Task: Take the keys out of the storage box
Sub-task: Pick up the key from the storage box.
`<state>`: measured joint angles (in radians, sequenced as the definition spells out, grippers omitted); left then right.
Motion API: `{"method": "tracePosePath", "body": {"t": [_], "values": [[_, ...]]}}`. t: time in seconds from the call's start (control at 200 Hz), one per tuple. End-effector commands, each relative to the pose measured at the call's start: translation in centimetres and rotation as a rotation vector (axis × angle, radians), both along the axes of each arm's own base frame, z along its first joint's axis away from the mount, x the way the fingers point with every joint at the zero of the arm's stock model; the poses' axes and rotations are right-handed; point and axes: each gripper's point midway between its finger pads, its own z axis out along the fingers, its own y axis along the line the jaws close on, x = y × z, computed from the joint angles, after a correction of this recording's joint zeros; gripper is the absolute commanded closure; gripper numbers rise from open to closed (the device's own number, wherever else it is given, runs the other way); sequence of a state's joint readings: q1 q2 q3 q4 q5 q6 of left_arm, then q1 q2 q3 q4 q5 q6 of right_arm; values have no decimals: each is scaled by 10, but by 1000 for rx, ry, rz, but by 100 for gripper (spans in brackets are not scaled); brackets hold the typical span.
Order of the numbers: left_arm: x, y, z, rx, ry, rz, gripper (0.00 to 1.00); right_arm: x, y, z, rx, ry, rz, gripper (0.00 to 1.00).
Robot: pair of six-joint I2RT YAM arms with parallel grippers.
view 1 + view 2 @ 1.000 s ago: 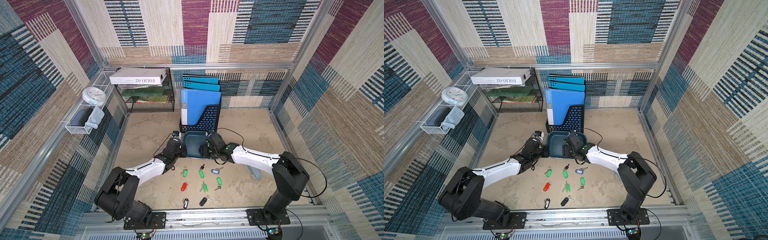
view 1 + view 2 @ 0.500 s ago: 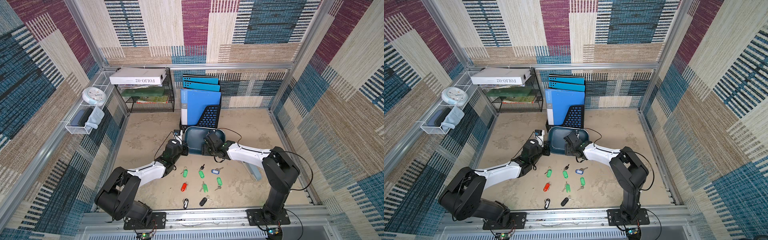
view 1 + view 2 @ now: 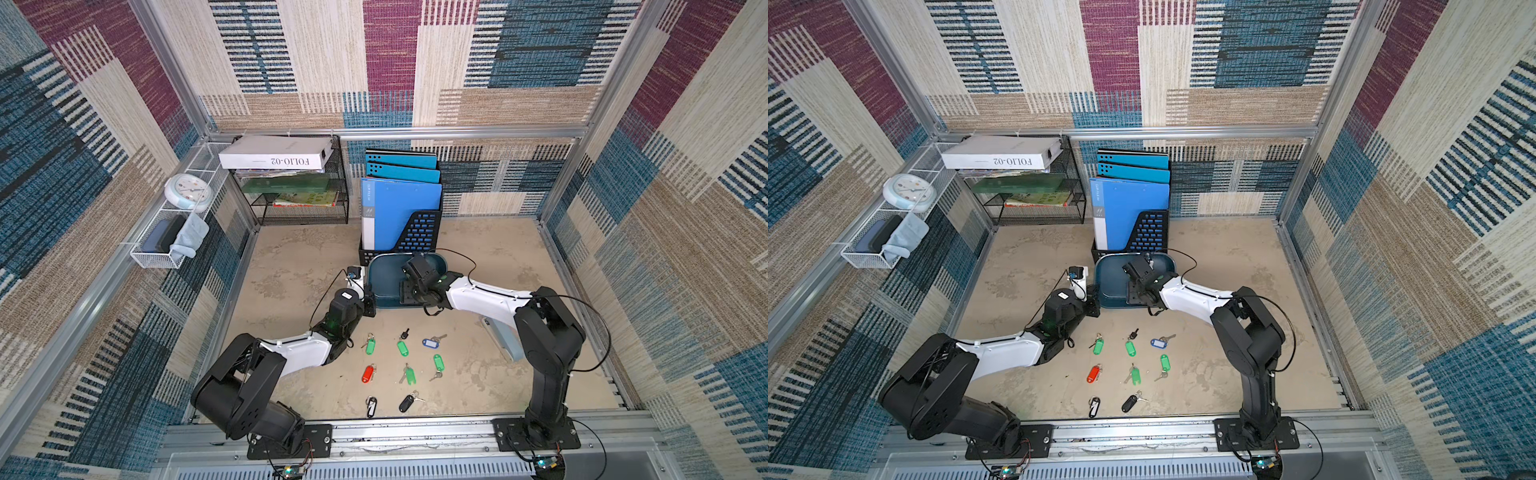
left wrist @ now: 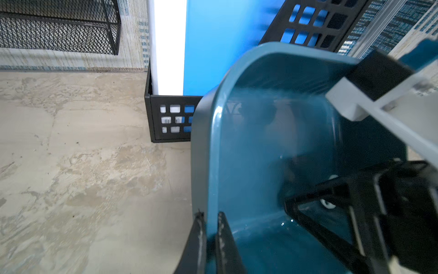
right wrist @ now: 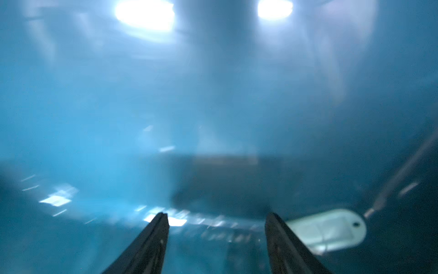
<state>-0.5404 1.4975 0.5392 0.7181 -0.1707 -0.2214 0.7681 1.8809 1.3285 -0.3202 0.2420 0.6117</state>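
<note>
My left gripper [image 3: 1095, 308] at near left corner of storage box [image 3: 1167, 266]. My right gripper [image 3: 1136, 296] reaches inside box. Keys [image 3: 1131, 348] spread on floor [image 3: 1204, 257], outside box, nearer my bases.

The file holder [image 3: 419, 232] stands just behind the storage box [image 3: 384, 278], blocking me there. Keys [image 3: 402, 348] dot the surface [image 3: 498, 249] in front; to my right lies a grey-blue object

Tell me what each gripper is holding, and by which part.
Left gripper: shut on the dark teal plastic storage box, pinching its rolled rim. Right gripper: open inside the box, holding nothing.
</note>
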Motion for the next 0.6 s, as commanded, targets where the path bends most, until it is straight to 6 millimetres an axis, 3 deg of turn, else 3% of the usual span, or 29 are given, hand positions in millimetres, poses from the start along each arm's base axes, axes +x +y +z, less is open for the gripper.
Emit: {"method": "tracePosePath", "body": {"t": [0.0, 0.24, 0.421, 0.596], "values": [[1, -12, 9, 26, -54, -61, 98, -6, -7, 13, -96, -24, 28, 27], [3, -14, -5, 57, -44, -60, 98, -5, -51, -17, -311, -5, -120, 26], [5, -13, -10, 78, -36, -49, 98, -4, -56, -27, -343, 24, -145, 24], [5, -10, -13, 82, -32, -29, 98, -8, -67, -50, -347, 81, -171, 24]]}}
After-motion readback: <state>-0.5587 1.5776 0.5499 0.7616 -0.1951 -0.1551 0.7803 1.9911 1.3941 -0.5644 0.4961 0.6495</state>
